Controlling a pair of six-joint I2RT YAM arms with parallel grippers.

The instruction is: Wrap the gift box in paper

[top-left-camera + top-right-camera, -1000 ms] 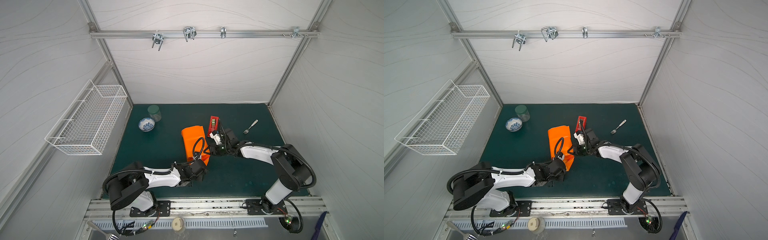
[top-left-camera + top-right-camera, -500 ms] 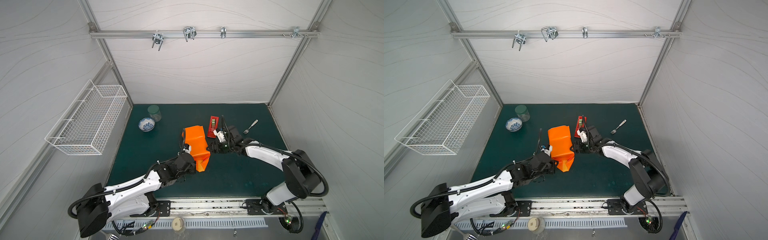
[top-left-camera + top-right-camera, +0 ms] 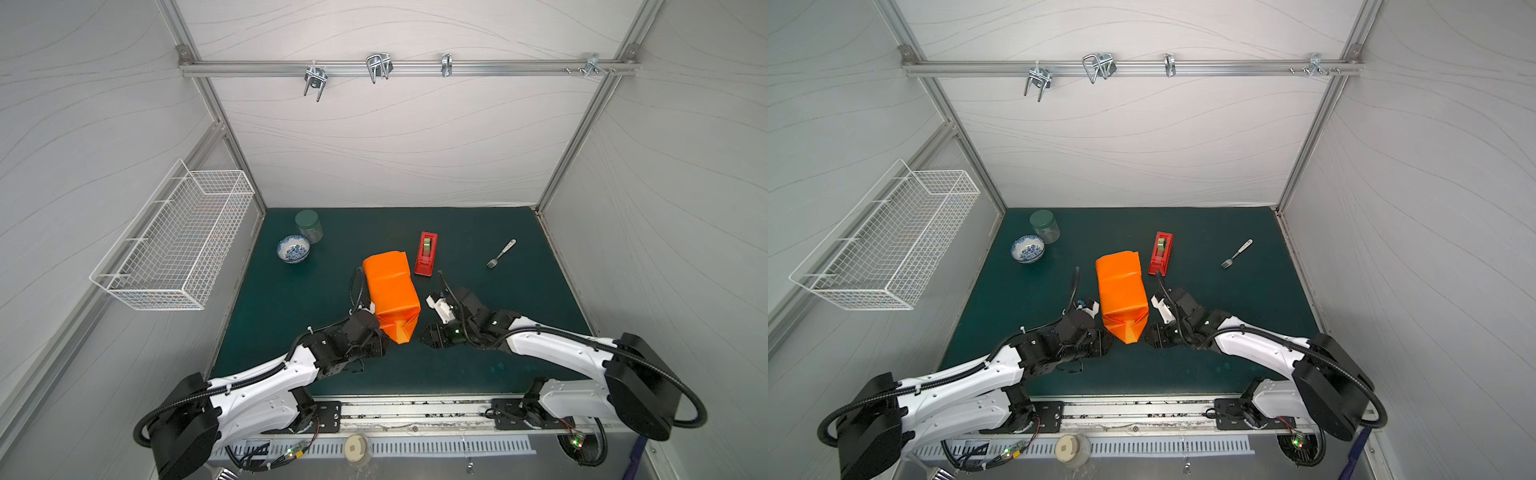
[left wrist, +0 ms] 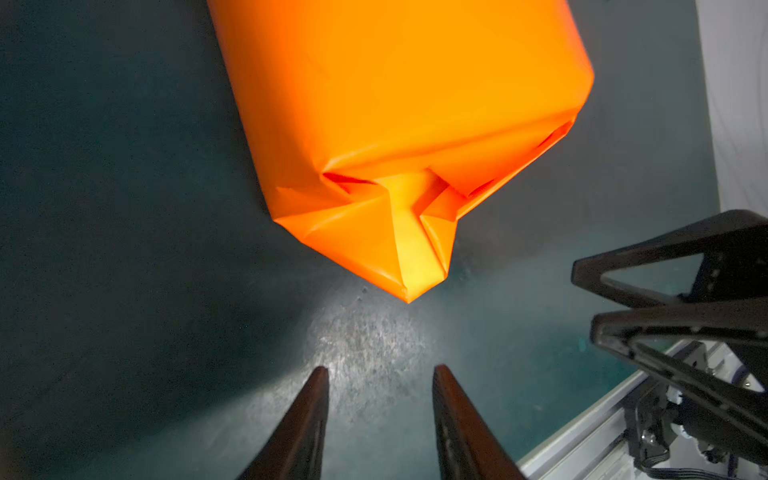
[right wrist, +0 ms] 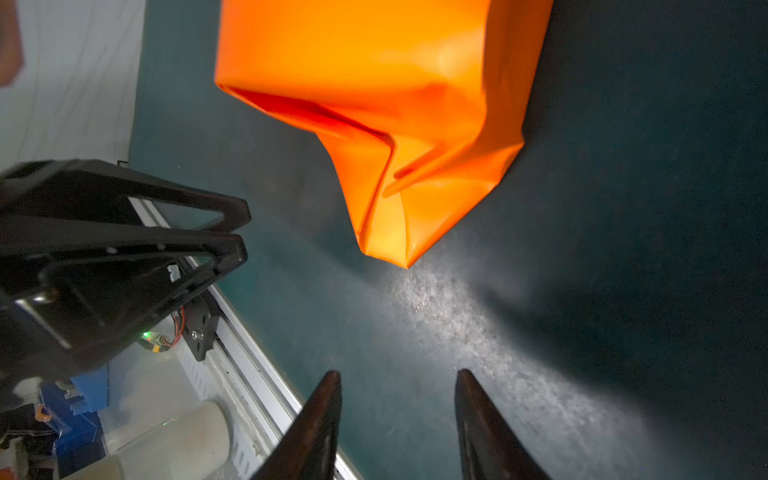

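The orange paper (image 3: 390, 291) (image 3: 1121, 295) lies as a long wrapped package in the middle of the green mat (image 3: 519, 299). Its near end is folded into a pointed flap (image 4: 411, 257) (image 5: 395, 232). The gift box is hidden inside it. My left gripper (image 3: 384, 338) (image 4: 381, 369) stands open just left of that point, with only mat between its fingers. On the other side of the point, my right gripper (image 3: 428, 334) (image 5: 399, 372) is open and empty too. Neither touches the paper.
A red tape dispenser (image 3: 427, 253) lies close to the package's far right side. A fork (image 3: 500, 253) lies further right. A patterned bowl (image 3: 293, 248) and a green-lidded jar (image 3: 309, 225) stand at the back left. A wire basket (image 3: 174, 237) hangs on the left wall.
My left gripper has opened and let go of the paper's near end. My right gripper has come from beside the tape dispenser toward the front, to the folded point.
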